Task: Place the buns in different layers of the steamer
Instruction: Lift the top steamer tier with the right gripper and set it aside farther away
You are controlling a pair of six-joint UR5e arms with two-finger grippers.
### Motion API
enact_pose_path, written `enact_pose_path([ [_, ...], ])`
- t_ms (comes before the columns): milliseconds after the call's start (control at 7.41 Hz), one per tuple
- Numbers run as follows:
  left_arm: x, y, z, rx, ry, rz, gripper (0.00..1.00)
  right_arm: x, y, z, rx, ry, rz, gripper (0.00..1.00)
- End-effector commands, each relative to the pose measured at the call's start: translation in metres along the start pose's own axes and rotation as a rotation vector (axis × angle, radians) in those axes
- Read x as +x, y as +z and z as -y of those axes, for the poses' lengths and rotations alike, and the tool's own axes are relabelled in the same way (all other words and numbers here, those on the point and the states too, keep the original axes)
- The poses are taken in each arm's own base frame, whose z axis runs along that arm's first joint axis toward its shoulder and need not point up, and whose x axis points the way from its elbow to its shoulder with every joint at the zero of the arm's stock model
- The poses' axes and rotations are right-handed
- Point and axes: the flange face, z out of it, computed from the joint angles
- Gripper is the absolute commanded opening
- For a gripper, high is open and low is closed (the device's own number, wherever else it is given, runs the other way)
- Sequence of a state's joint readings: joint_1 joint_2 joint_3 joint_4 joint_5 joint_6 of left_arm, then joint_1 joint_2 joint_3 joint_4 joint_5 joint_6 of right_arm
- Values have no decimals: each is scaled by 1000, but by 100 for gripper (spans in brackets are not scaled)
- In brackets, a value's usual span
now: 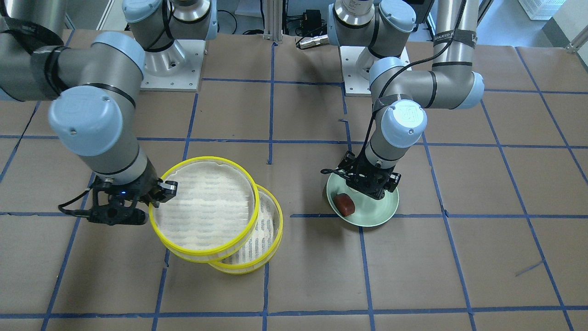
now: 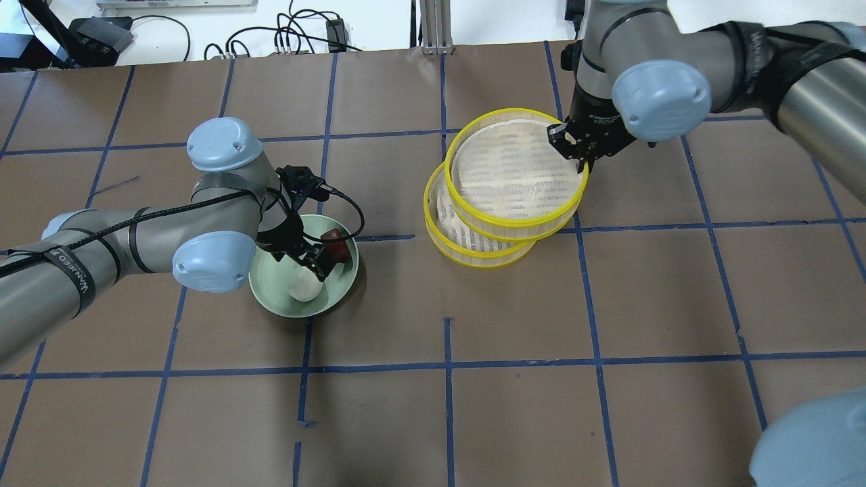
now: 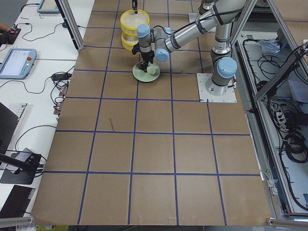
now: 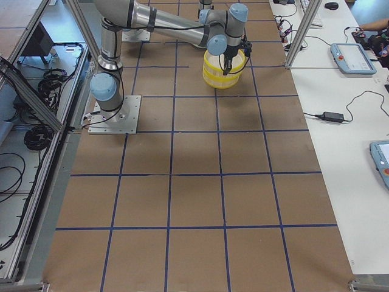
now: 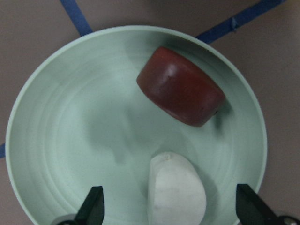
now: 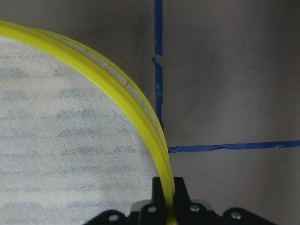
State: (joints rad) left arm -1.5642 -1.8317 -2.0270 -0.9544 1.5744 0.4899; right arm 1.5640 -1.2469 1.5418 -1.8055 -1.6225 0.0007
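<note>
Overhead exterior, not front-facing: white bun (image 2: 304, 287)

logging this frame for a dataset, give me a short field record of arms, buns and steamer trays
left tool: open, straddling the white bun
right tool: shut on the upper tray rim
lower tray: partly under the upper tray, offset from it
reddish-brown bun: on the green plate, beside the white bun
buns in trays: none visible

Smooth pale green plate (image 5: 70, 117), glossy reddish-brown bun (image 5: 180, 86), matt white bun (image 5: 176, 190), glossy yellow plastic tray rim (image 6: 119, 86), matt brown paper tabletop (image 2: 514, 412).
</note>
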Motion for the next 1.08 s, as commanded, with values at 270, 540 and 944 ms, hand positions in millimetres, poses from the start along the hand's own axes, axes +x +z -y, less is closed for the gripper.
enact_pose_path([
  [270, 0, 3, 0, -2, -15, -4, 48, 134, 13, 33, 10, -186, -38, 12],
  [540, 1, 2, 1, 3, -17, -7, 17, 191, 38, 39, -9, -213, -20, 8],
  [944, 0, -2, 4, 30, -18, 5, 6, 195, 46, 40, -18, -217, -16, 8],
])
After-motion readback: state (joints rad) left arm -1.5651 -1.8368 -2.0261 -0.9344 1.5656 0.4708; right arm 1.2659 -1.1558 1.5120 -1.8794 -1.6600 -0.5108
